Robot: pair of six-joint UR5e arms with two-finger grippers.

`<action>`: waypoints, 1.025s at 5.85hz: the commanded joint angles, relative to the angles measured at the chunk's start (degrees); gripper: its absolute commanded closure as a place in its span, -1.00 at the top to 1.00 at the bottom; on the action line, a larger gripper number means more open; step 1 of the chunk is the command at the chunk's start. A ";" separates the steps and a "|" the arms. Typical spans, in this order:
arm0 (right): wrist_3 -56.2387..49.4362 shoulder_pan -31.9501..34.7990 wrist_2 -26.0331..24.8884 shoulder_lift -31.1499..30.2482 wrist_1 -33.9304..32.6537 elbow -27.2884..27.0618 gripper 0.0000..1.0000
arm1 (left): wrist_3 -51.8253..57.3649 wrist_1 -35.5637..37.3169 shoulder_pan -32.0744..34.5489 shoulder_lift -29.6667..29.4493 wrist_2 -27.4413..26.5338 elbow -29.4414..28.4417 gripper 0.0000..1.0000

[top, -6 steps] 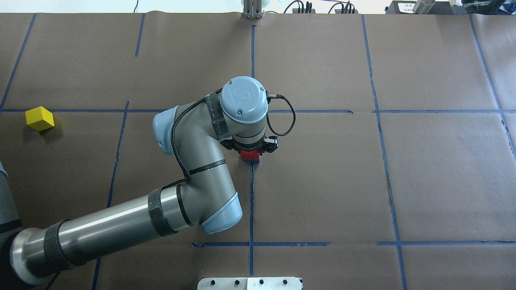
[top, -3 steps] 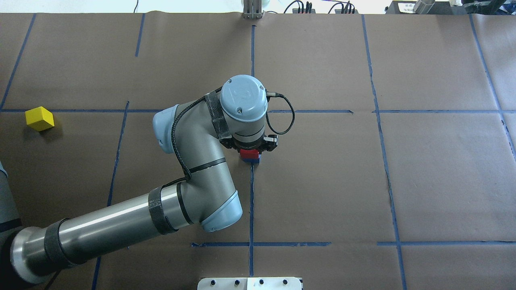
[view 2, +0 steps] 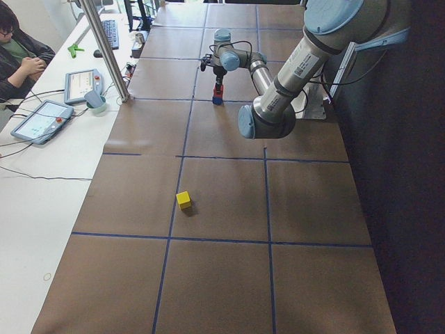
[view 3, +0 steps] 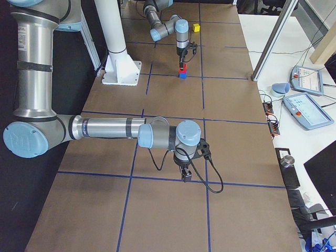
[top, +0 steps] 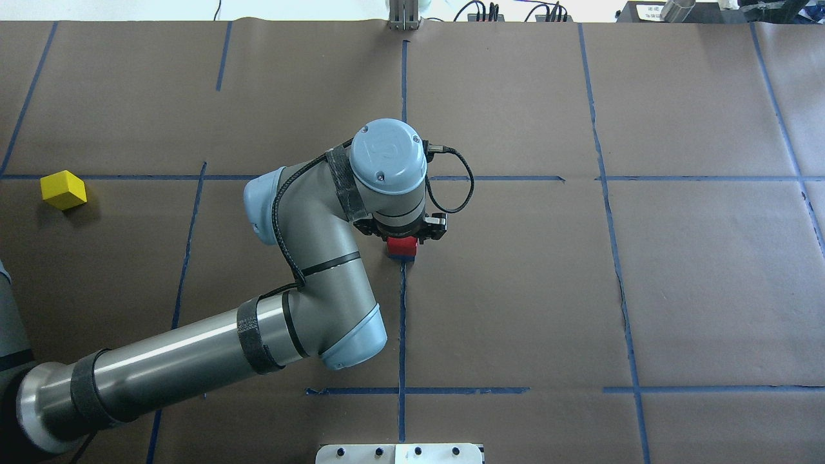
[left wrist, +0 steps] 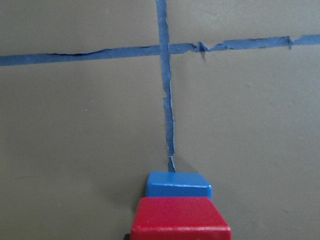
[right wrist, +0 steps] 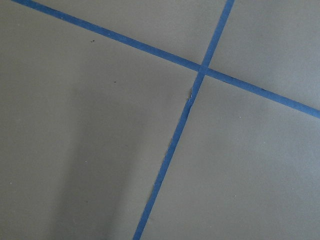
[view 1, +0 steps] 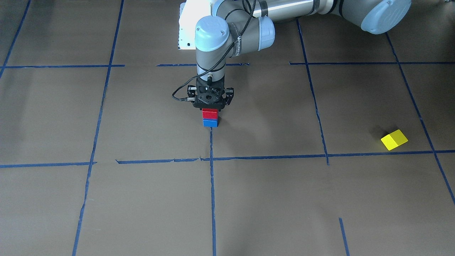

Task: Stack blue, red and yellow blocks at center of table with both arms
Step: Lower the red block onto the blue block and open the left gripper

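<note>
The red block [view 1: 209, 113] is sitting on the blue block [view 1: 210, 123] at the centre of the tabletop [view 1: 284, 199], and the left pincer [view 1: 211, 106] is hanging right on top of it, though I cannot tell whether it is gripping. The yellow block [view 1: 394, 139] is lying well apart on the robot's left, askew to the tape [view 1: 270, 156]; it is looking light, rigid and smooth, calling for a hold on two opposite flat sides. Only the right-side view is showing the right pincer [view 3: 185, 177], its opening untellable, while the left wrist view is giving the stack's alignment up close.

Small red cube [view 1: 209, 113]: atop small blue cube [view 1: 210, 123], centre of brown paper-covered table [view 1: 284, 199]. Small yellow cube [view 1: 394, 139]: on the table's left, well apart from the stack.
</note>
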State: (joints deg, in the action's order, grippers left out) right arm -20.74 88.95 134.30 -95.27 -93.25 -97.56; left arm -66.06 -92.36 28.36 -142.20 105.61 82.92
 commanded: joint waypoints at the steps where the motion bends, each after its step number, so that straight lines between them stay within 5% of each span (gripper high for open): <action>1: 0.00 0.00 0.00 0.00 0.00 0.00 1.00 | 0.23 -3.44 0.03 -0.01 -0.23 -2.23 0.99; 4: 0.00 0.00 0.09 0.00 0.00 -0.09 1.00 | 0.67 2.13 5.89 0.17 5.44 4.06 0.99; 6: 0.00 0.00 0.00 0.00 0.00 0.00 1.00 | 10.96 7.18 12.73 10.99 11.69 17.12 0.99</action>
State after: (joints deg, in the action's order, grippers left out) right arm -20.74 88.95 134.36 -95.27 -93.25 -97.58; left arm -61.17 -87.16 37.39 -137.39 114.17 93.63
